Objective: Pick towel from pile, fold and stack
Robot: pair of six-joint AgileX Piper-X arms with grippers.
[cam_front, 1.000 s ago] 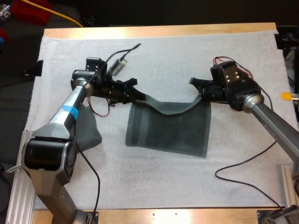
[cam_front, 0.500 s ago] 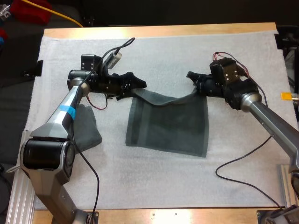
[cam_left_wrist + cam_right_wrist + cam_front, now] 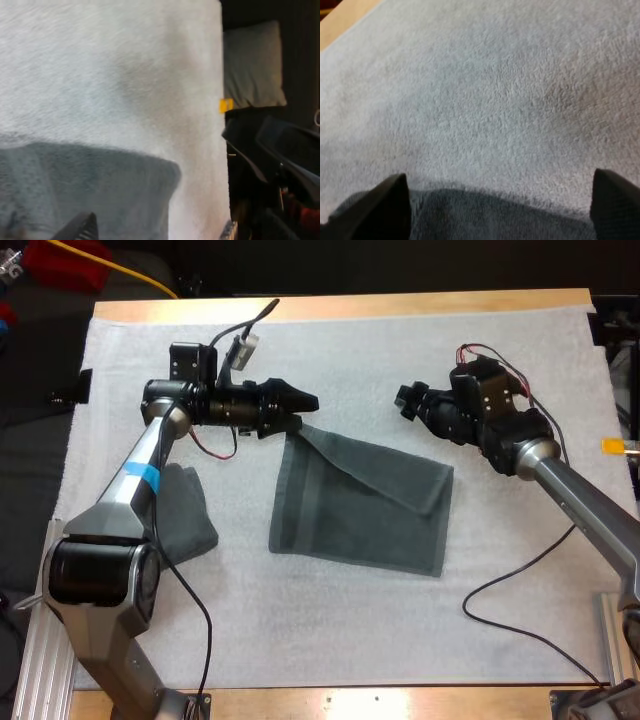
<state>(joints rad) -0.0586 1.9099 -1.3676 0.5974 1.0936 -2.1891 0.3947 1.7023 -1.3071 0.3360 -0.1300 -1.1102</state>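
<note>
Towel (image 3: pixel 360 505) has just dropped from your right gripper (image 3: pixel 405 403), now spread wide (left gripper (image 3: pixel 305 410) at its far-left corner: cannot tell), fold unfinished.

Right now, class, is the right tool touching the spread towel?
Apart. The high view shows bare mat between the right tool and the spread towel.

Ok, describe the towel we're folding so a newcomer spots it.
On the white mat, look to the middle, between the arms. The spread towel lies there, far edge flapped over, one corner at the left gripper. The other towel is a small bundle beside the left arm.
</note>
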